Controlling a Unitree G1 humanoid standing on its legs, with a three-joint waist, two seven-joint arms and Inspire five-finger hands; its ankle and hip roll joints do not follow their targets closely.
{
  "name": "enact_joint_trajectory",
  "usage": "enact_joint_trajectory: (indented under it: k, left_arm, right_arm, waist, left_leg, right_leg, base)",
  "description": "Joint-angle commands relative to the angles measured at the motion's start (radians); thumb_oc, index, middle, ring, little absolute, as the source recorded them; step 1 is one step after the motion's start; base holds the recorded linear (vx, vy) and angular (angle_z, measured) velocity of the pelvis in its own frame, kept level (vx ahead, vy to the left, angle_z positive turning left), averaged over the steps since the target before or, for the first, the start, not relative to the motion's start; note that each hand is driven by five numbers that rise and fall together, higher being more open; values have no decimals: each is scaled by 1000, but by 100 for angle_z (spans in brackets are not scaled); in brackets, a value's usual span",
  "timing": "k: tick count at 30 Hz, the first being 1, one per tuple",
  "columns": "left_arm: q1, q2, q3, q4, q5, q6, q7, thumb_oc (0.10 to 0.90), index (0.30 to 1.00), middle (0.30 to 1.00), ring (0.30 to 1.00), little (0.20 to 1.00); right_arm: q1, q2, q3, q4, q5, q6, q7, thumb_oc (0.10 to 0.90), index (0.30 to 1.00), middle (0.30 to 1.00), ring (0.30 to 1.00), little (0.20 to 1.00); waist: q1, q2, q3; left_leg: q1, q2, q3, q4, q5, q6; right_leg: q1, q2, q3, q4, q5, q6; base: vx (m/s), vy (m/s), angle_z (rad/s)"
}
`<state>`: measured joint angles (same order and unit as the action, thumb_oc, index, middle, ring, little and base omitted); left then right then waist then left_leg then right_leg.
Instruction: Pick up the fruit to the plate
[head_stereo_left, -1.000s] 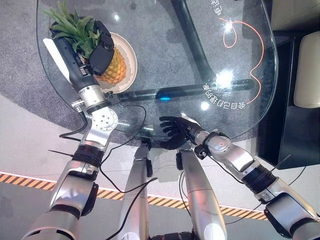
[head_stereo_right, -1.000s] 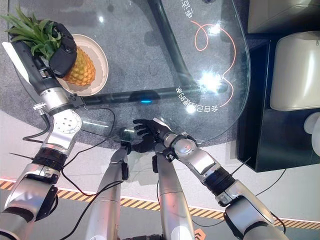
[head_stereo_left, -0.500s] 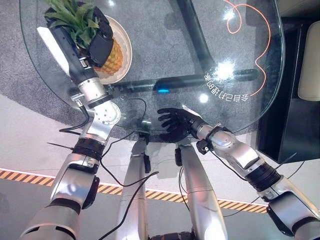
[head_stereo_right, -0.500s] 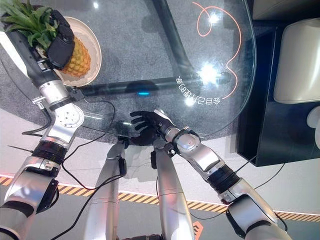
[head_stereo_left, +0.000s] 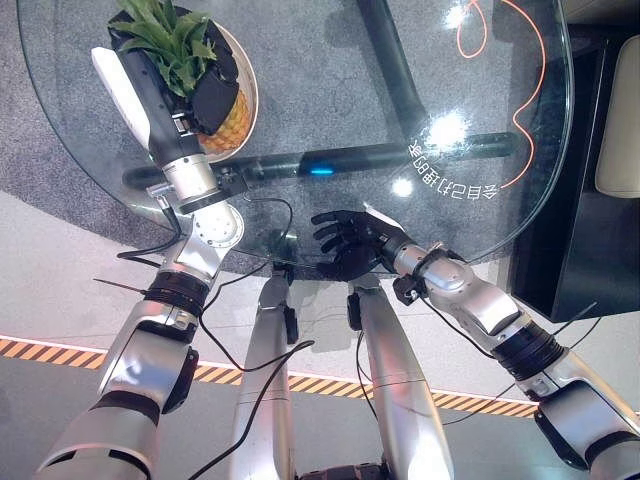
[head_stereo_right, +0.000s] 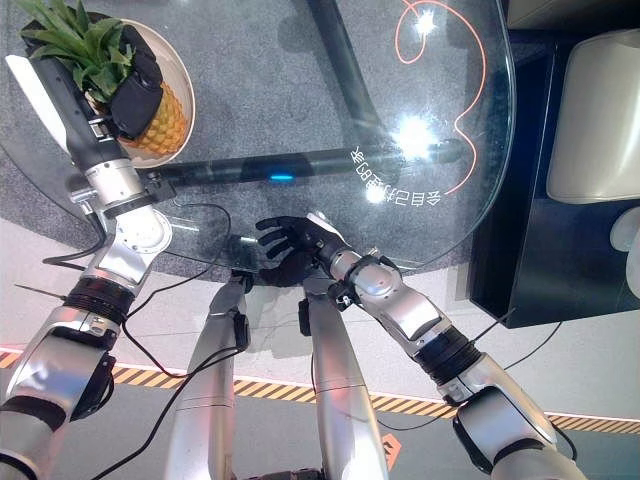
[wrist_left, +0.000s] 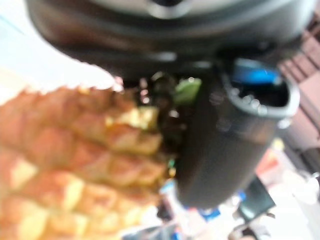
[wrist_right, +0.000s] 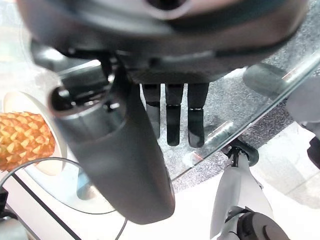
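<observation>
Round glass table (head_stereo_left: 330, 90) over grey carpet, white lettering and an orange squiggle (head_stereo_left: 520, 60) printed on the glass, too small to read. Pineapple (head_stereo_left: 215, 105) sits on the cream plate (head_stereo_left: 248, 85) at the far left, left hand (head_stereo_left: 205, 95) curled around it. Right hand (head_stereo_left: 350, 245) hovers at the near table edge, fingers straight and spread
</observation>
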<state>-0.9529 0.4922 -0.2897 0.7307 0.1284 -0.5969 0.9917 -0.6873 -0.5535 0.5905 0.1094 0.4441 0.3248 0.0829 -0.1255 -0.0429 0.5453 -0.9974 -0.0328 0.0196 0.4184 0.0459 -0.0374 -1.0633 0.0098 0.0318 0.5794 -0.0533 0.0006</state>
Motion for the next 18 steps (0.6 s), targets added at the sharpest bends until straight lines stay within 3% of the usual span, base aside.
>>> enact_joint_trajectory:
  k: [1, 3, 6, 8, 10, 11, 18]
  left_arm:
    - [-75, 40, 37, -35, -10, -68, 39, 410, 566, 566, 566, 510]
    - [-77, 37, 36, -30, -11, -70, 37, 366, 528, 528, 528, 466]
    - [-77, 39, 42, -23, -9, -74, 47, 405, 561, 561, 561, 505]
    - [-77, 42, 43, -20, -11, -74, 49, 536, 674, 674, 674, 636]
    - [-76, 44, 45, -23, -14, -68, 45, 759, 865, 865, 865, 859]
    - [-75, 44, 46, -24, -14, -66, 47, 800, 900, 900, 900, 900]
    - [-67, 41, 54, -33, -8, -51, 58, 800, 900, 900, 900, 900]
  right_arm:
    - [31, 44, 35, 7, 32, -11, -10, 800, 900, 900, 900, 900]
    - [31, 49, 33, 12, 31, -17, -16, 800, 900, 900, 900, 900]
    - [24, 50, 27, 15, 34, -14, -17, 800, 900, 900, 900, 900]
    - [24, 51, 28, 15, 36, -13, -22, 800, 900, 900, 900, 900]
    - [26, 52, 26, 17, 35, -13, -19, 800, 900, 900, 900, 900]
    - [29, 52, 25, 15, 34, -13, -19, 800, 900, 900, 900, 900]
    - [36, 62, 23, 12, 21, -8, -18, 800, 900, 900, 900, 900]
  waist:
    - [20, -18, -25]
    - [20, -18, -25]
    - [22, -18, -25]
    - [22, -18, -25]
    - [23, -17, -25]
    - [23, -17, -25]
    - [26, -14, -25]
  left_leg:
    - [-20, -51, -20, 93, -70, -30]
    - [-19, -51, -21, 91, -69, -31]
    - [-15, -50, -22, 87, -66, -33]
    - [-15, -50, -24, 87, -66, -35]
    - [-14, -50, -25, 85, -65, -35]
    - [-15, -50, -25, 86, -64, -36]
    - [-15, -50, -28, 87, -63, -36]
  right_leg:
    - [9, 22, -12, -90, 67, 43]
    - [10, 22, -14, -92, 67, 43]
    - [16, 19, -17, -98, 68, 41]
    - [17, 19, -17, -99, 68, 41]
    - [18, 19, -19, -100, 68, 40]
    - [18, 18, -19, -99, 69, 40]
    - [17, 18, -25, -93, 64, 37]
  base:
    - [0, 0, 0]
    - [-3, -15, 0]
    - [-1, -21, 0]
    - [0, 0, 0]
    - [0, 0, 0]
    - [0, 0, 0]
    - [0, 0, 0]
